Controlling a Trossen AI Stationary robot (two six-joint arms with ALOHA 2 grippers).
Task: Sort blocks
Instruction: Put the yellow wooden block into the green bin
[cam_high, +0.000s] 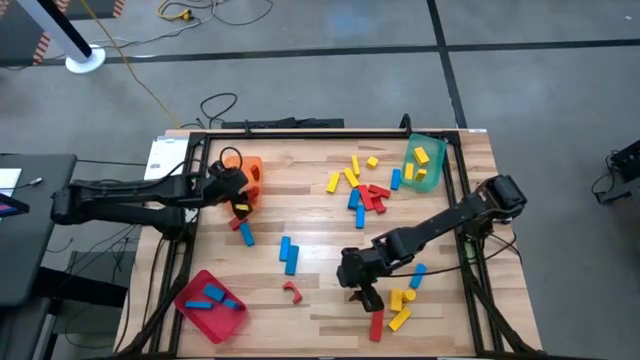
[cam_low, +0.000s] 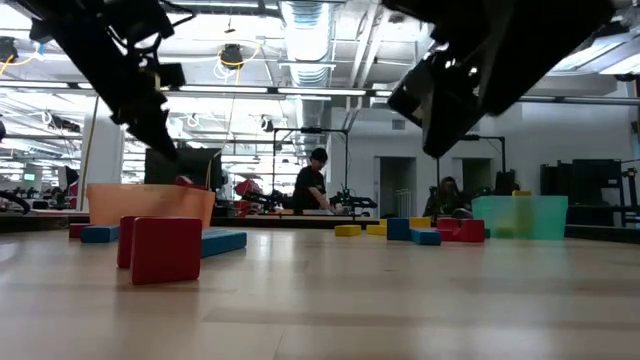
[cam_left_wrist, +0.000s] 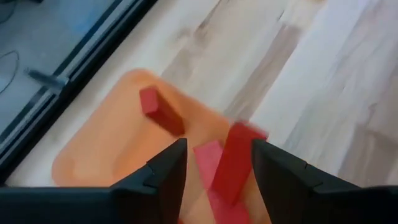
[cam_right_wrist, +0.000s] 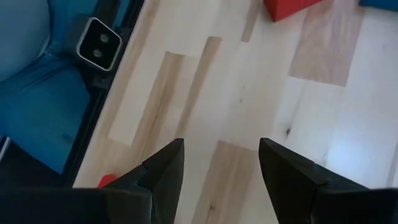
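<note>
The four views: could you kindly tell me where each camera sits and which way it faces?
High: above, facing straight down; left arm, right arm, left gripper over the orange tray.
Low: table height, facing level into the room; arms overhead.
Left wrist: down past open fingers onto that tray.
Right wrist: down past open fingers onto the table.
Shared: high, low, left wrist show the tray.

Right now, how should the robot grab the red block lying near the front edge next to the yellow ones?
Take the red block by its middle, pinching across its long sides, straight down from above. It lies flat and is narrow that way. The open right gripper is close by; a yellow block crowds one side, so go carefully.
</note>
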